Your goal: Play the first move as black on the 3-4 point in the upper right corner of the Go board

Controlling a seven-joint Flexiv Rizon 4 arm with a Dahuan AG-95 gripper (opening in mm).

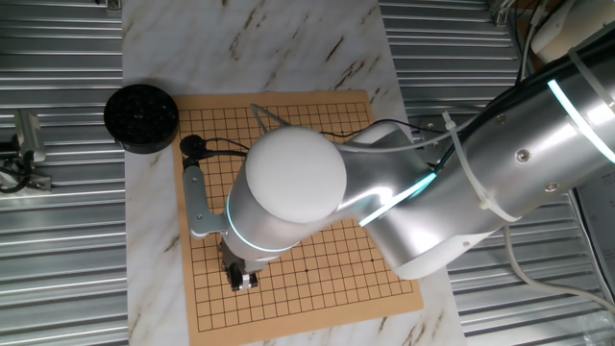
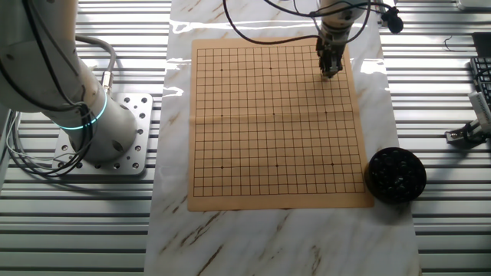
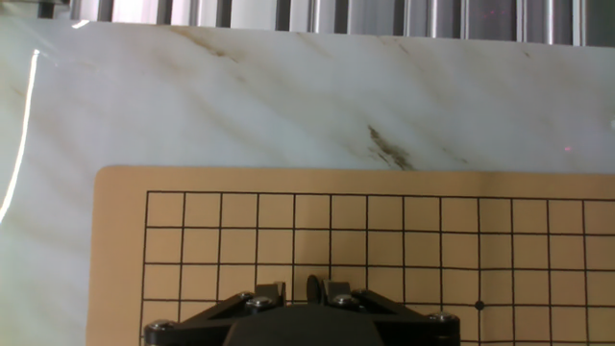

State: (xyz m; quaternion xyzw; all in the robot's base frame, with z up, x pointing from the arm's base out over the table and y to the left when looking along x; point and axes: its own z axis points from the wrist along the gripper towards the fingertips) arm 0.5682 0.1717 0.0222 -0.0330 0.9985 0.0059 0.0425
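The board (image 2: 268,115) is a tan wooden square with a black grid, lying on a marble sheet. It also shows under the arm in one fixed view (image 1: 317,298) and fills the lower half of the hand view (image 3: 125,240). My gripper (image 2: 330,73) hangs low over the board's upper right region, close to its surface (image 1: 242,281). In the hand view the gripper (image 3: 306,285) sits at the bottom edge. A small dark rounded stone (image 3: 314,287) stands edge-on between the fingers, against the right one. No stone lies on the grid.
A round black ribbed bowl (image 2: 394,175) of stones stands off the board's near right corner (image 1: 141,117). The arm's base (image 2: 100,130) is left of the marble sheet. Black cables (image 1: 207,146) trail over the board's edge. Ribbed metal surrounds the sheet.
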